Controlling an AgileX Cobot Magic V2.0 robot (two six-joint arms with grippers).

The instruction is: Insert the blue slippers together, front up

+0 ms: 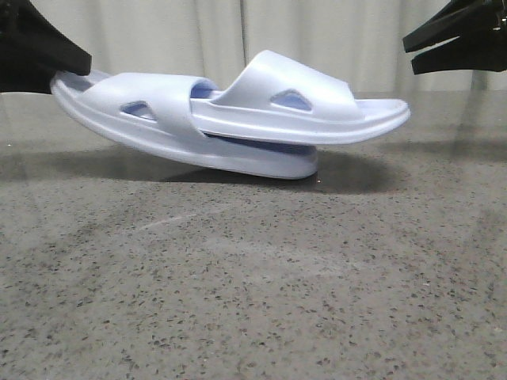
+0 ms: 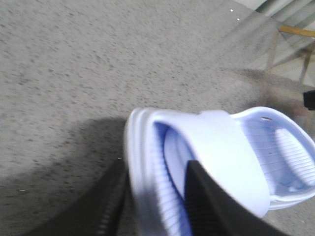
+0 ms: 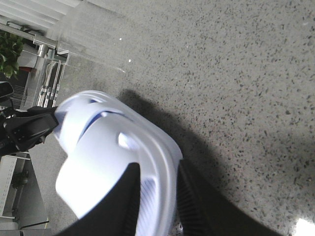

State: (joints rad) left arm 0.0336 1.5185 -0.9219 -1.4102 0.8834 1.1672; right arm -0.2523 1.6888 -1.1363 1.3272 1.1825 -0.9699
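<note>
Nested blue slippers (image 1: pixel 238 119) overhang bare speckled table (image 1: pixel 253 301).

Grey speckled stone table (image 1: pixel 253 301), 2 nested blue slippers (image 1: pixel 238 119) resting on it

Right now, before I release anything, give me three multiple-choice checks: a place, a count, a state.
1. Which end of the nested blue slippers is raised off the table?
A left-arm end
B right-arm end
C neither

2. How many slippers?
A one
B two
C three

3. The left fingers are:
A clear of the pair
B clamped on a slipper rim
C flat on the table

Answers: 1 A, the front view shows a gap under that end. 2 B, one sits inside the other. 3 B, a finger lies on each side of the rim.
</note>
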